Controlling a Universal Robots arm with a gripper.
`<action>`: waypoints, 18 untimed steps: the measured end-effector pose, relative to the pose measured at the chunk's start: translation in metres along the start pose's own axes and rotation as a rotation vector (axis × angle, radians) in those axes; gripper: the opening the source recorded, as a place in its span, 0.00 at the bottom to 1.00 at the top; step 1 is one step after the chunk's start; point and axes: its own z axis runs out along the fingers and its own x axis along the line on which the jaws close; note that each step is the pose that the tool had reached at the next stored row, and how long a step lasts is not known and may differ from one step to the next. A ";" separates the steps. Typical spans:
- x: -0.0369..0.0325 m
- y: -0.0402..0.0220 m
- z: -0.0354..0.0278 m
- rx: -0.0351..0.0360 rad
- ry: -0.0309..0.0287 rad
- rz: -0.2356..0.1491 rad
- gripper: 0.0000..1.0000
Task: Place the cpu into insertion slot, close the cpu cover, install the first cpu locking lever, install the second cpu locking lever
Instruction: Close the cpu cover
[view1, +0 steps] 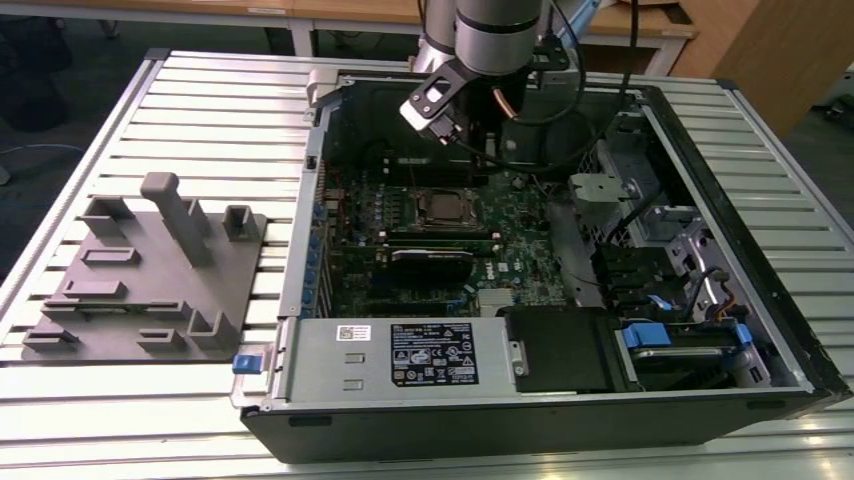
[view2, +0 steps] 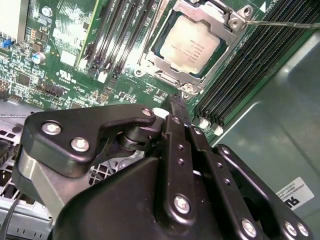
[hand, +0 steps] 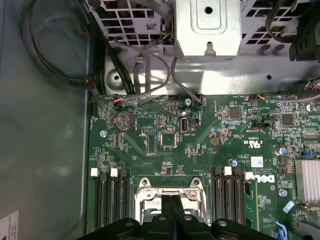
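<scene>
Matt silvery metal cpu (view2: 192, 47), bright bare-metal cpu cover (view2: 156, 61), smooth green motherboard (view2: 65, 55)

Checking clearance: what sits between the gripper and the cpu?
In the second wrist view, the cpu cover frame edge lies between the gripper and the cpu.

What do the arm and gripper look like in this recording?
The arm is a smooth silver-grey cylinder with a pale, boxy module at its wrist and black cables looping beside it. The gripper is matte black: flat linkage bars joined by silver screws, narrowing to two slim fingers.
</scene>
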 end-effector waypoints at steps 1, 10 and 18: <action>0.0000 -0.0001 0.0003 0.0119 -0.0002 0.001 0.11; 0.0000 0.0000 0.0014 0.0704 -0.0016 0.002 0.11; -0.0003 -0.0025 0.0082 0.0706 -0.0019 0.002 0.11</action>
